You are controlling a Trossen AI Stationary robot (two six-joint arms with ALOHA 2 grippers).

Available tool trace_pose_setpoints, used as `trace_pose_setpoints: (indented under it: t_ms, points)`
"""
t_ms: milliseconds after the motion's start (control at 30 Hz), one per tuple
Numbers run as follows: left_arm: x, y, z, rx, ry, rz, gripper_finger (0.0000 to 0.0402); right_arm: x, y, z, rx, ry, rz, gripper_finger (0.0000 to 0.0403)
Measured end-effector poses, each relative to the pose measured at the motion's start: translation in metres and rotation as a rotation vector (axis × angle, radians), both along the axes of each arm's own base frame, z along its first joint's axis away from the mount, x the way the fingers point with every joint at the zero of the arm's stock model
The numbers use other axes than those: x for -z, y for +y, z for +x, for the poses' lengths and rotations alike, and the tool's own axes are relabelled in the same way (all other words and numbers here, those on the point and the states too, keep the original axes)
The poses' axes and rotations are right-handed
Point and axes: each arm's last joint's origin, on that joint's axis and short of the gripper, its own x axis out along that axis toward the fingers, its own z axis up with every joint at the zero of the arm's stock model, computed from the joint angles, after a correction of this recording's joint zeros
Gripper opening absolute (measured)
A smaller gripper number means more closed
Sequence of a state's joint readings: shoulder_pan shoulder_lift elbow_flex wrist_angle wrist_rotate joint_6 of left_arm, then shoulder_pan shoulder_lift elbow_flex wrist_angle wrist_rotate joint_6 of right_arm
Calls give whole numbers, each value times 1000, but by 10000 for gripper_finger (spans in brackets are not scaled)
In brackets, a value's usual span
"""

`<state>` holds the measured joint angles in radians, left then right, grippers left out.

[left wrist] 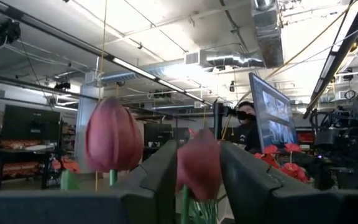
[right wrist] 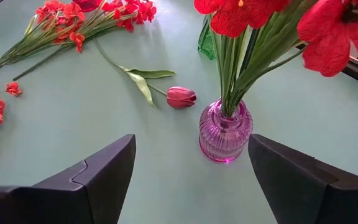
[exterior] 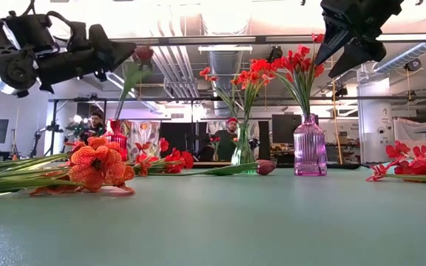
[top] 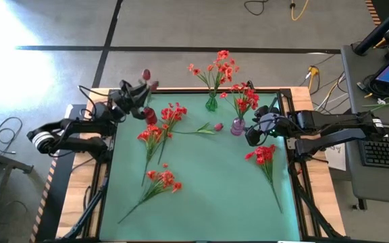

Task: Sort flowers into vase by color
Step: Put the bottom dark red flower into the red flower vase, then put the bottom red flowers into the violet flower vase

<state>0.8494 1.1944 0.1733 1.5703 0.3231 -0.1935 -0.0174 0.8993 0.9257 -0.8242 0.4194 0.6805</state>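
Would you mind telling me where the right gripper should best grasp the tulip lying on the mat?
Probably mid-stalk, from above. The tulip lies flat beside the purple vase, its stalk running away from the vase toward its leaves; the open right gripper should straddle the thin stalk, clear of the soft bud.

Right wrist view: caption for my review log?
Open right hand hovers before purple vase of red flowers; a tulip lies nearby.

A robotics lab or workshop. The low view shows exposed ceiling ducts [exterior: 228, 63] across its top and people [exterior: 230, 140] at workstations mid-frame; the high view shows a keyboard [top: 387, 152] at right and floor cables [top: 9, 131] at left.
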Motion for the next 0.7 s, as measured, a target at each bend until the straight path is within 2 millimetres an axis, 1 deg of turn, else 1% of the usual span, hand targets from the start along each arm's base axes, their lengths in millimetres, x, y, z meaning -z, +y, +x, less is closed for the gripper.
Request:
trace_pose_setpoints:
  t_ms: [167, 333, 500, 700]
  points:
    - [-1, -6, -5, 4, -11, 17, 134, 0, 0, 0, 0, 0, 0, 299]
    - [-2, -13, -8, 74, 9, 63, 153, 0, 0, 0, 0, 0, 1, 304]
    - [-5, -17, -11, 70, -11, 83, 158, 0, 0, 0, -3, 0, 3, 306]
    - [-9, -22, -11, 112, -17, 112, 159, 0, 0, 0, -3, 0, 3, 300]
